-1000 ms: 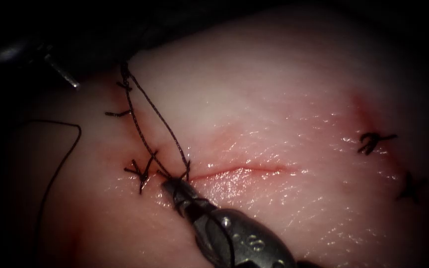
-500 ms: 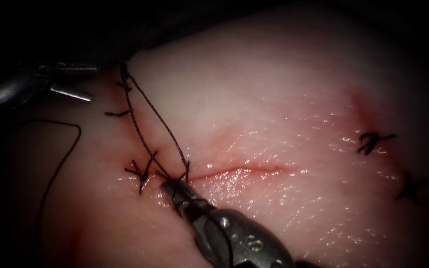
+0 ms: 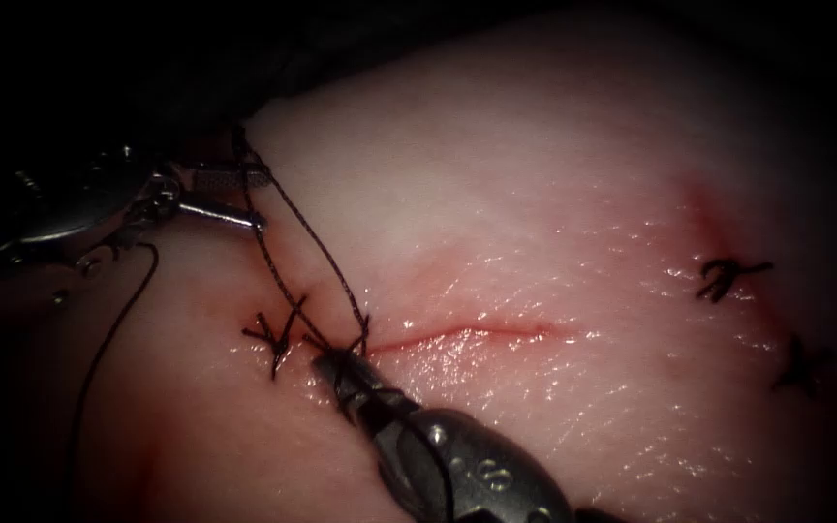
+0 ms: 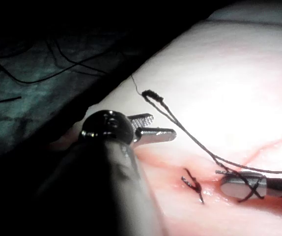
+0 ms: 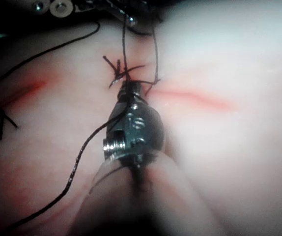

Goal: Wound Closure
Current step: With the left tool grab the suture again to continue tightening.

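Note:
The tissue (image 3: 554, 194) carries a short red cut (image 3: 467, 334). At the cut's left end my right tool (image 3: 329, 362) lies with its jaws shut on the thread, and more thread is wound around its jaws (image 4: 239, 184) (image 5: 127, 89). From there a long double-stranded thread loop (image 3: 307, 228) runs up and left to a twisted end (image 4: 150, 93) near the tissue's edge. My left tool (image 3: 244, 199) reaches in from the left with its jaws open beside the loop's upper part and nothing between them (image 4: 155, 127).
A tied stitch (image 3: 278, 334) with cut ends sits just left of the cut, and two more stitches (image 3: 728, 276) (image 3: 804, 366) lie far right. A loose thread (image 3: 113, 329) trails down the left side. Dark cloth (image 4: 28, 93) lies beyond the tissue's edge.
My left tool has moved right from the dark edge to the thread loop, with its jaws now spread open. The right tool and the loop have stayed put.

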`<action>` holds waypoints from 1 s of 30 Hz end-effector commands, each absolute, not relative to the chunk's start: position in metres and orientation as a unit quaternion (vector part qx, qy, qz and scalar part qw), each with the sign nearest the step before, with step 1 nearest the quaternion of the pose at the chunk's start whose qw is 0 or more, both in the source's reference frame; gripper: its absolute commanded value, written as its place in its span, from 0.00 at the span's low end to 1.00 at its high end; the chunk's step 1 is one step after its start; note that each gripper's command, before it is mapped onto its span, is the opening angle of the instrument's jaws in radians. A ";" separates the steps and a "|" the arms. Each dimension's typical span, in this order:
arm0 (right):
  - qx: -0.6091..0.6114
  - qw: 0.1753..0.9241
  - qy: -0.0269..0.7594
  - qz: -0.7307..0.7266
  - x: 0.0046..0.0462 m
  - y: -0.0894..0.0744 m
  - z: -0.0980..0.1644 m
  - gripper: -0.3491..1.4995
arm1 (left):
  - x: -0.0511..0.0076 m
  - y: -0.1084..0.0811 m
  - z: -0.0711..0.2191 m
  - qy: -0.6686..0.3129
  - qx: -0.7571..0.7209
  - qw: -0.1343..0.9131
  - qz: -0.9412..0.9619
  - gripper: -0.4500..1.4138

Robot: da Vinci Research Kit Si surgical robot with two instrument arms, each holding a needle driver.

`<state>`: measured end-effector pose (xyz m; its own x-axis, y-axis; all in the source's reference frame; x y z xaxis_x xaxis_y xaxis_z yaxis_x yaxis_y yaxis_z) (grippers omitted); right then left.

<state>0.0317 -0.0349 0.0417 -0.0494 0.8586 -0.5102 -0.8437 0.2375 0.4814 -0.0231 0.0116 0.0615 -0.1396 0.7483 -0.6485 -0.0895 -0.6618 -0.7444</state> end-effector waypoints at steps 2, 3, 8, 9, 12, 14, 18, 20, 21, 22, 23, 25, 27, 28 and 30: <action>0.008 0.690 0.381 0.615 0.0329 -0.034 0.042 0.00 | -0.0239 0.013 0.061 -0.286 -0.598 0.294 0.688 0.37; 0.008 0.690 0.381 0.615 0.0329 -0.034 0.042 0.00 | -0.0242 0.013 0.061 -0.289 -0.603 0.294 0.683 0.39; 0.007 0.690 0.384 0.614 0.0330 -0.034 0.042 0.00 | -0.0259 0.012 0.060 -0.300 -0.616 0.295 0.666 0.44; 0.007 0.690 0.384 0.614 0.0331 -0.034 0.042 0.00 | -0.0263 0.012 0.060 -0.301 -0.617 0.294 0.665 0.44; 0.007 0.690 0.384 0.614 0.0331 -0.034 0.042 0.00 | -0.0272 0.012 0.060 -0.304 -0.620 0.293 0.661 0.45; 0.007 0.690 0.384 0.614 0.0330 -0.034 0.042 0.00 | -0.0274 0.013 0.060 -0.307 -0.622 0.292 0.659 0.36; 0.008 0.690 0.384 0.614 0.0330 -0.034 0.042 0.00 | -0.0272 0.013 0.061 -0.311 -0.624 0.291 0.655 0.13; 0.008 0.690 0.384 0.614 0.0330 -0.034 0.042 0.00 | -0.0271 0.013 0.061 -0.309 -0.623 0.292 0.656 0.07; 0.008 0.690 0.383 0.614 0.0330 -0.034 0.042 0.00 | -0.0271 0.013 0.061 -0.309 -0.622 0.295 0.656 0.04; 0.008 0.690 0.383 0.614 0.0330 -0.034 0.042 0.00 | -0.0271 0.013 0.061 -0.309 -0.622 0.295 0.657 0.00; 0.008 0.690 0.383 0.614 0.0330 -0.034 0.042 0.00 | -0.0270 0.013 0.061 -0.309 -0.622 0.295 0.657 0.00; 0.008 0.690 0.383 0.614 0.0331 -0.034 0.042 0.00 | -0.0270 0.013 0.061 -0.311 -0.623 0.292 0.656 0.00; 0.008 0.690 0.383 0.614 0.0330 -0.034 0.042 0.00 | -0.0269 0.013 0.061 -0.313 -0.624 0.291 0.654 0.00; 0.009 0.690 0.383 0.615 0.0330 -0.034 0.042 0.00 | -0.0269 0.013 0.061 -0.313 -0.626 0.292 0.652 0.00; 0.009 0.690 0.383 0.614 0.0330 -0.034 0.042 0.00 | -0.0267 0.014 0.061 -0.295 -0.638 0.276 0.655 0.00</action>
<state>0.0318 -0.0350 0.0416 -0.0458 0.8558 -0.5153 -0.8423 0.2442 0.4805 -0.0262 0.0127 0.0602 -0.0227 0.7253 -0.6881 0.0162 -0.6879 -0.7256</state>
